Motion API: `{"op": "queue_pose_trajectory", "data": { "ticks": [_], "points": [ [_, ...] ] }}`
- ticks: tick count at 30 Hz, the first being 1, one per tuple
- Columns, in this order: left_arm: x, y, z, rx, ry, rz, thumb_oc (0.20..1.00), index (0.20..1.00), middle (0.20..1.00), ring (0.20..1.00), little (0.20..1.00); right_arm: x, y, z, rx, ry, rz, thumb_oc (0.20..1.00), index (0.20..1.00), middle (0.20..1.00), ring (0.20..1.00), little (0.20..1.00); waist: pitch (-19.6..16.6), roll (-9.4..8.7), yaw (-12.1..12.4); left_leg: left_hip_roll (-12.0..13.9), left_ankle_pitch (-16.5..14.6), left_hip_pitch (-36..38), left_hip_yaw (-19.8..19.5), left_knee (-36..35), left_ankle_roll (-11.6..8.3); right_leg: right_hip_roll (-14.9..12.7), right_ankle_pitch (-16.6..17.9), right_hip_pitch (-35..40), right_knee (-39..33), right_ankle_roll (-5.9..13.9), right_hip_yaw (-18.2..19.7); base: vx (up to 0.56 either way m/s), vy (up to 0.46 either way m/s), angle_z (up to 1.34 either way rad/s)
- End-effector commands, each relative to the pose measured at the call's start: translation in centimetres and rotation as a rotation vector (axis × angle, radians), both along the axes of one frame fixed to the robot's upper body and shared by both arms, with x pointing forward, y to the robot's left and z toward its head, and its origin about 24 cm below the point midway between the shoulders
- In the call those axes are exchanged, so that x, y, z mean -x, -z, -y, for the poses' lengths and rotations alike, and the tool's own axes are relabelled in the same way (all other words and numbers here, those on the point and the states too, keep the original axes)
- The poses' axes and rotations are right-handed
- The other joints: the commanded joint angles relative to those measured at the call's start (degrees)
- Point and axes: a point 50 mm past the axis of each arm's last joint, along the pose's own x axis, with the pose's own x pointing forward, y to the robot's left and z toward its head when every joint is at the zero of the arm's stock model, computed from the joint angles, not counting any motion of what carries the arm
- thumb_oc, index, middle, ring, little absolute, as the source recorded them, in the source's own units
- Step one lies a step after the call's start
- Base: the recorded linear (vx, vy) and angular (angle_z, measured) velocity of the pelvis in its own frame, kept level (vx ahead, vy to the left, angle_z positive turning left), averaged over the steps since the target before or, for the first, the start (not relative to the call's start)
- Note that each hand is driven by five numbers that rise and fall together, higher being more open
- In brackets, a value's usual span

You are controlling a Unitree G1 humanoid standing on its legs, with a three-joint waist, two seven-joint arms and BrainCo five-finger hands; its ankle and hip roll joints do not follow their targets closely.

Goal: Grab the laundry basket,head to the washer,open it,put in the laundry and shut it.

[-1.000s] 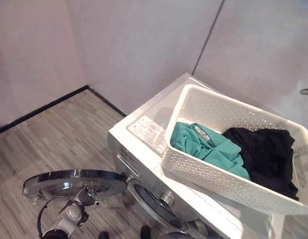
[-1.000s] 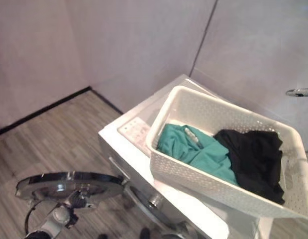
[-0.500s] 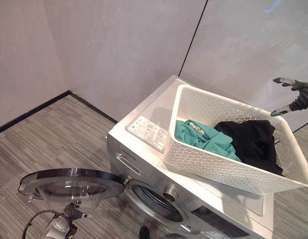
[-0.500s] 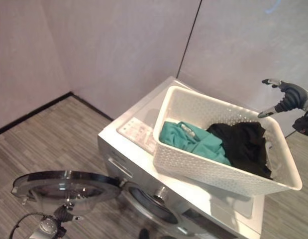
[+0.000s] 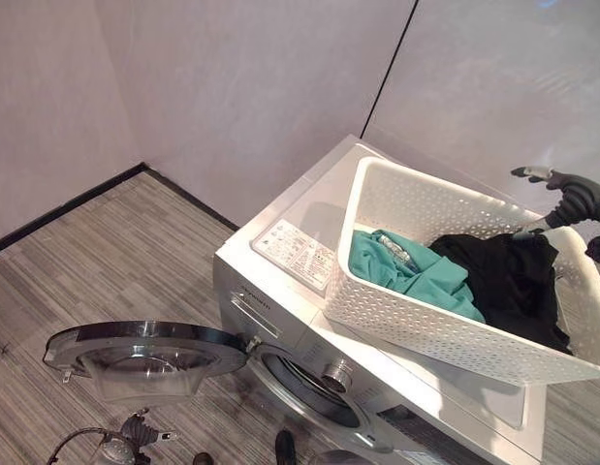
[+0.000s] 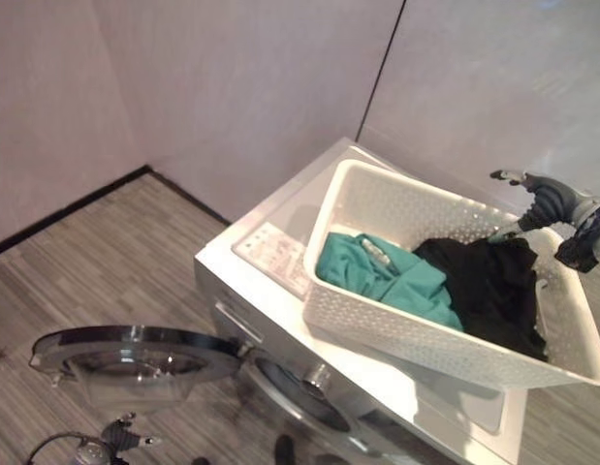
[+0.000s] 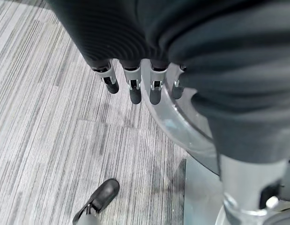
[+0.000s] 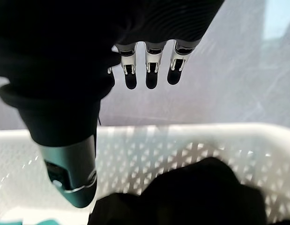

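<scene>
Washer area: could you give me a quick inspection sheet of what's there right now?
Surface: washer top bears the basket; striped grey floor.
Job's things: white basket holds a teal garment and a black garment; washer door swung open.
Clutter: nothing seen.
Hands: right hand open, above the basket's far rim by the black garment; left hand open, low by the door.
Cables: nothing noted.
Surroundings: plain pale walls, dark baseboard; own black feet on the floor.
</scene>
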Motion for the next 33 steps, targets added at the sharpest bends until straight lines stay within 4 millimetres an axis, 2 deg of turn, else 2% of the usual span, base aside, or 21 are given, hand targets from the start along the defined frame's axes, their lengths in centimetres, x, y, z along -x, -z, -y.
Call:
{"op": "queue_pose_trajectory", "data": {
  "ticks": [1, 8, 16, 26, 27, 33],
  "points": [
    [-1.0, -0.4, 0.0, 0.041, -0.020, 0.051, 1.000, 1.000, 1.000, 1.000, 1.000, 0.0, -1.1, 0.6, 0.013, 0.018, 0.041, 1.000, 1.000, 1.000, 1.000, 1.000, -0.7, 0.63, 3.1, 6.3, -6.9, 5.1, -0.1, 6.8, -0.39, -5.1, 0.3, -8.0, 0.0, 6.95, -2.2, 0.00, 0.000, 0.00],
    [-1.8, -0.5, 1.1, 0.103, -0.012, 0.105, 1.000, 1.000, 1.000, 1.000, 1.000, 0.0, 0.3, 0.7, 0.046, 0.017, -0.028, 1.000, 1.000, 1.000, 1.000, 1.000, -0.2, 0.88, 3.5, 6.6, -6.3, 4.3, -1.3, 6.5, -0.69, -5.1, 0.0, -8.1, 0.0, 6.74, -3.3, 0.01, -0.014, 0.02],
    [-2.9, -1.3, 0.9, 0.147, -0.023, 0.179, 1.000, 1.000, 1.000, 1.000, 1.000, -0.2, 1.9, 0.7, 0.062, 0.018, -0.088, 1.000, 1.000, 1.000, 1.000, 1.000, 1.4, 1.51, 4.2, 6.9, -5.4, 1.5, -3.4, 6.9, -1.02, -5.4, -0.1, -9.5, 0.0, 6.46, -4.0, 0.00, -0.027, 0.13],
    [-5.0, -2.6, 0.6, 0.151, -0.006, 0.263, 1.000, 1.000, 1.000, 1.000, 1.000, -1.5, 4.2, -1.4, 0.158, -0.067, -0.211, 1.000, 1.000, 1.000, 1.000, 1.000, 4.3, 2.08, 4.6, 7.1, -3.4, -4.2, -6.4, 7.2, -1.47, -5.6, 0.2, -12.8, 0.0, 5.80, -5.3, -0.02, -0.031, 0.16],
    [-5.2, -2.6, 0.7, 0.157, -0.010, 0.273, 1.000, 1.000, 1.000, 1.000, 1.000, -1.4, 4.6, -2.0, 0.181, -0.103, -0.242, 1.000, 1.000, 1.000, 1.000, 1.000, 4.8, 2.02, 4.8, 7.6, -3.3, -4.4, -6.7, 7.3, -1.63, -5.3, -0.1, -12.7, 0.0, 5.66, -5.5, 0.00, -0.029, 0.21],
    [-5.4, -2.6, 1.0, 0.174, -0.021, 0.285, 1.000, 1.000, 1.000, 1.000, 1.000, -0.6, 6.8, -2.8, 0.225, -0.169, -0.359, 1.000, 1.000, 1.000, 1.000, 1.000, 5.4, 1.40, 4.8, 8.2, -2.7, -5.6, -7.4, 7.2, -1.69, -4.8, -0.3, -13.3, 0.0, 5.49, -5.9, 0.02, -0.035, 0.05]
  ]
}}
